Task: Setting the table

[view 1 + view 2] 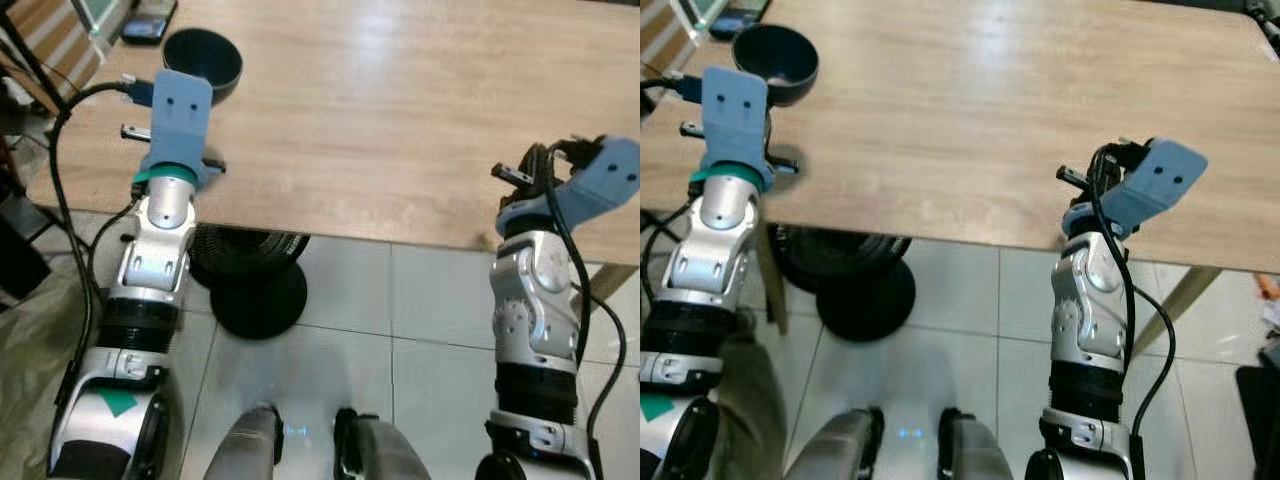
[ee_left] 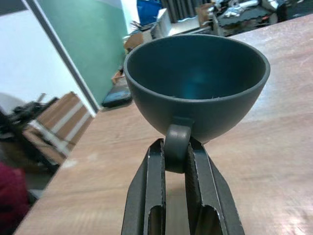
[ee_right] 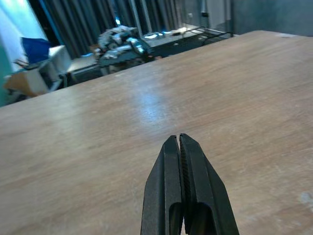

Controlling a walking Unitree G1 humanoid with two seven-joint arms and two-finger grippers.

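Note:
A dark teal cup (image 2: pixel 195 83) with a round bowl and a small loop handle stands upright at the far left corner of the wooden table (image 1: pixel 400 120). In the head views the cup (image 1: pixel 203 60) sits just beyond my left wrist's blue mount. My left gripper (image 2: pixel 176 147) is shut on the cup's handle, one black finger (image 2: pixel 155 176) on each side. Whether the cup rests on the wood or hangs just above it I cannot tell. My right gripper (image 3: pixel 179 139) is shut with nothing in it, low over the table's near right edge.
A black pedestal fan (image 1: pixel 255 280) stands on the tiled floor under the table's near edge. A dark phone (image 1: pixel 150 22) lies at the far left corner behind the cup. Cables trail along my left arm. A table leg (image 1: pixel 1180 295) is at right.

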